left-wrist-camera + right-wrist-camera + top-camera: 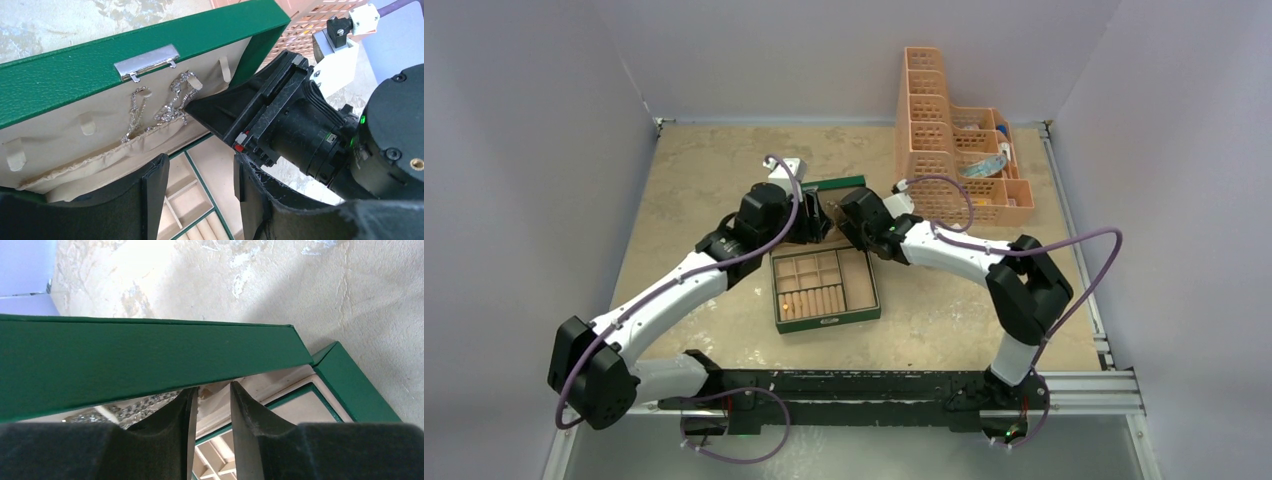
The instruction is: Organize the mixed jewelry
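A green jewelry box (864, 315) lies open mid-table, its lid (839, 183) standing upright behind it. Thin silvery chains (170, 105) hang from small hooks on the lid's beige lining, above a fabric pocket (100, 160); they show again in the right wrist view as chains (135, 407). My right gripper (212, 392) is open by a narrow gap with nothing between its fingers. Its tips sit just under the lid's rim (150, 360) beside the chains. My left gripper (200, 175) is open and empty over the tray compartments (185, 200), facing the lining. A small gold-coloured piece (784, 300) rests on the ring rolls.
An orange plastic basket (954, 150) with compartments stands at the back right, close behind the right arm. A silver clasp (146, 61) sits on the lid's rim. White walls close in the table on the left, the back and the right.
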Action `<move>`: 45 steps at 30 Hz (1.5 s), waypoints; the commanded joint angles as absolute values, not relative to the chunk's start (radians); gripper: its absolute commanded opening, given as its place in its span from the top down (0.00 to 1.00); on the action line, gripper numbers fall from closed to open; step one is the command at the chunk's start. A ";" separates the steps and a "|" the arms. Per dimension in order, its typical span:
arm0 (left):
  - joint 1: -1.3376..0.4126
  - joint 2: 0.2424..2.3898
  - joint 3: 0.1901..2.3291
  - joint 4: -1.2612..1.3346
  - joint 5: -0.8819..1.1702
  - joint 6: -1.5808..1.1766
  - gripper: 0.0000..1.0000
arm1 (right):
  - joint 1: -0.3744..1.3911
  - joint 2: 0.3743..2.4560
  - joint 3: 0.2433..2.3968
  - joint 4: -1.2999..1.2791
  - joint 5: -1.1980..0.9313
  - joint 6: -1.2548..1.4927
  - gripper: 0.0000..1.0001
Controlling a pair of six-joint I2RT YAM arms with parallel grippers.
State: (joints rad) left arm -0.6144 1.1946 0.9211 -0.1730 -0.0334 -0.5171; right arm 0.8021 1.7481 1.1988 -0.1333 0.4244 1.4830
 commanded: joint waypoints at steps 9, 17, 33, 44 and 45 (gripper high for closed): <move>-0.608 1.291 0.916 -0.043 -0.005 -0.574 0.50 | 0.804 1.683 1.105 -0.065 0.373 1.480 0.93; -0.609 1.380 0.921 0.081 -0.018 -0.569 0.55 | 0.803 1.637 1.039 -0.005 0.291 1.448 1.00; -0.610 1.470 0.913 0.121 -0.090 -0.567 0.72 | 0.802 1.506 0.942 0.193 0.208 1.364 1.00; -0.609 1.463 0.917 0.114 -0.082 -0.567 0.72 | 0.795 1.458 0.907 0.265 0.235 1.336 1.00; -0.609 1.462 0.917 0.113 -0.081 -0.567 0.72 | 0.795 1.454 0.900 0.276 0.233 1.335 1.00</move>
